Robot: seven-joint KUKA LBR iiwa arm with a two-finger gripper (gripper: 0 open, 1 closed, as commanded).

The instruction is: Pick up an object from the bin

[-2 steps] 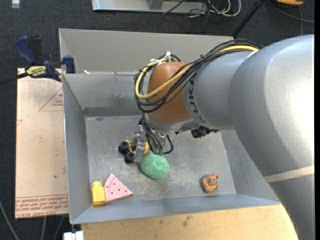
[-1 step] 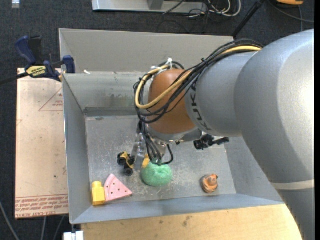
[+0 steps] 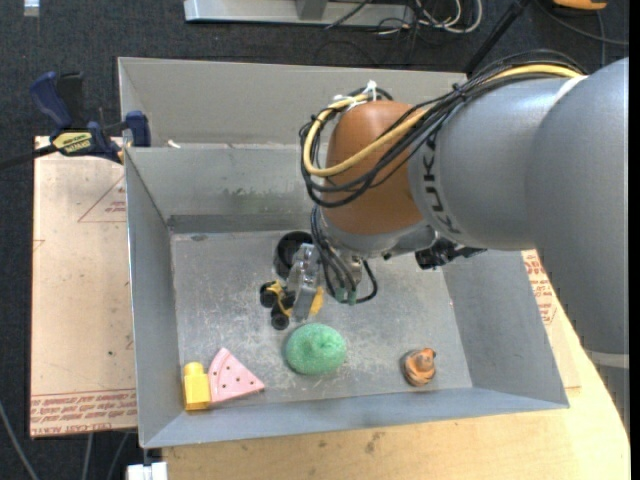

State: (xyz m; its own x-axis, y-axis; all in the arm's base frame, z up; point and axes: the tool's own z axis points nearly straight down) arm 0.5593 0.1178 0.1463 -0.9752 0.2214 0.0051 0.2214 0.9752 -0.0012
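With the small black-and-yellow object [image 3: 276,304] lying near the middle of the bin [image 3: 150,268], just beside the gripper [image 3: 303,291], whose jaws' state cannot be told, you are doing best by centring over it, keeping off the green fuzzy ball [image 3: 315,349] nearby.

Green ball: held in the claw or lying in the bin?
Lying in the bin. The green ball rests on the floor near the front wall, apart from the claw.
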